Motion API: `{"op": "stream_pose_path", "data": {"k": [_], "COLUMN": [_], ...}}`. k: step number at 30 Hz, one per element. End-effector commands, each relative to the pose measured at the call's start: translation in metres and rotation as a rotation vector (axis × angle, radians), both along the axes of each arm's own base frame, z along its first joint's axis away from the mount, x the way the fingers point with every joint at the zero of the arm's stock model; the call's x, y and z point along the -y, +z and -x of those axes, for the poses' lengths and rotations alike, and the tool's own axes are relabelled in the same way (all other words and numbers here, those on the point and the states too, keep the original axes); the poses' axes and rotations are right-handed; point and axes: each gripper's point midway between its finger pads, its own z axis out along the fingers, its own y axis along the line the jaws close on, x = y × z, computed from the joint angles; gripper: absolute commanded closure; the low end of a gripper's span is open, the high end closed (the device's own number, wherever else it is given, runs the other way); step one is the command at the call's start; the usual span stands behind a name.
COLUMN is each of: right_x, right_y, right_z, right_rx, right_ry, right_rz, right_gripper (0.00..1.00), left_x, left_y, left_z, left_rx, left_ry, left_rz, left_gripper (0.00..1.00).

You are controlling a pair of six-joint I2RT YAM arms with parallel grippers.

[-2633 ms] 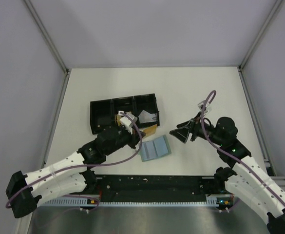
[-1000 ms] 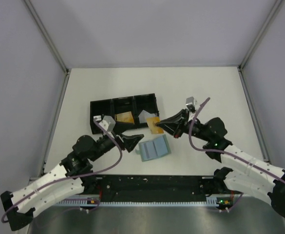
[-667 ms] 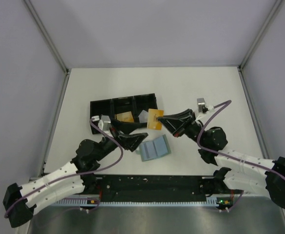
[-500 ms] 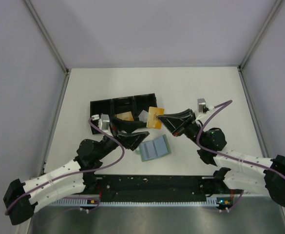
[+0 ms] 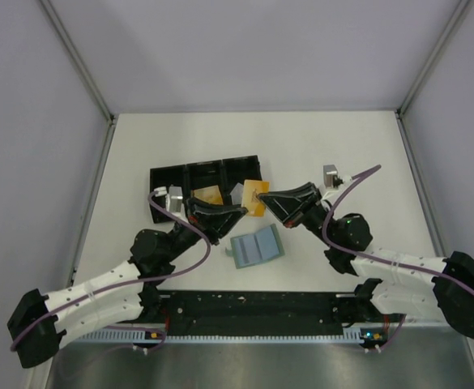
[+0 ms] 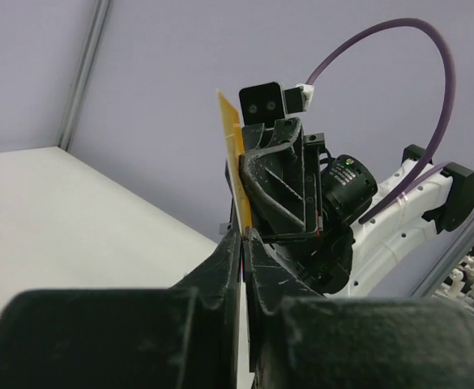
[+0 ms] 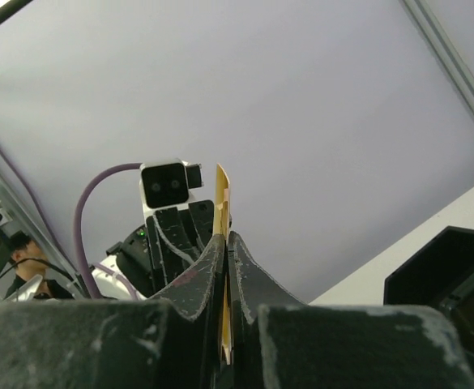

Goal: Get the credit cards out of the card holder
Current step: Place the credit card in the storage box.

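An orange credit card hangs edge-up above the table between both arms. My right gripper is shut on it from the right; the card stands between its fingertips. My left gripper meets it from the left, and its jaws have closed on the same card at its lower edge. The pale blue card holder lies open and flat on the table below them, with no gripper on it. Another orange card and a silvery card lie in the black tray.
The long black three-compartment tray sits behind and to the left of the grippers. Grey walls and metal frame posts enclose the white table. The arm bases and a black rail run along the near edge.
My left gripper rose toward the card in my right gripper and closed its wide-open jaws on it. My right gripper carried the card slightly left, having shut on it.
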Motion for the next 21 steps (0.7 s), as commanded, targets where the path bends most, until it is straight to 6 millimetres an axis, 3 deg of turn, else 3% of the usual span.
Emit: {"op": "stream_pose_path", "data": {"k": [1, 4, 5, 7, 10, 13, 16, 21], "right_x": [0.028, 0.029, 0.031, 0.033, 0.036, 0.038, 0.036, 0.034], "right_y": [0.058, 0.055, 0.054, 0.046, 0.033, 0.017, -0.007, -0.040], "right_z": [0.027, 0.027, 0.027, 0.022, 0.014, 0.008, 0.002, 0.000], "right_rx": [0.179, 0.181, 0.177, 0.164, 0.144, 0.121, 0.093, 0.067], "right_ry": [0.007, -0.001, -0.012, -0.046, -0.089, -0.133, -0.165, -0.181], "right_rz": [-0.224, -0.218, -0.218, -0.198, -0.142, -0.058, 0.055, 0.197], "right_gripper": [1.00, 1.00, 0.96, 0.77, 0.44, 0.25, 0.15, 0.07], "left_x": [-0.005, -0.006, -0.006, -0.012, -0.024, -0.043, -0.062, -0.089], "left_y": [0.034, 0.029, 0.019, 0.015, -0.014, -0.041, -0.066, -0.098], "left_z": [0.008, 0.000, -0.005, -0.013, -0.032, -0.050, -0.061, -0.076], "left_rx": [0.052, 0.018, -0.017, -0.065, -0.146, -0.209, -0.279, -0.430], "left_ry": [-0.021, 0.021, 0.043, 0.098, 0.221, 0.329, 0.362, 0.292], "left_rz": [0.076, 0.043, -0.001, -0.034, -0.208, -0.429, -0.611, -0.830], "left_gripper": [1.00, 1.00, 1.00, 1.00, 1.00, 1.00, 1.00, 1.00]}}
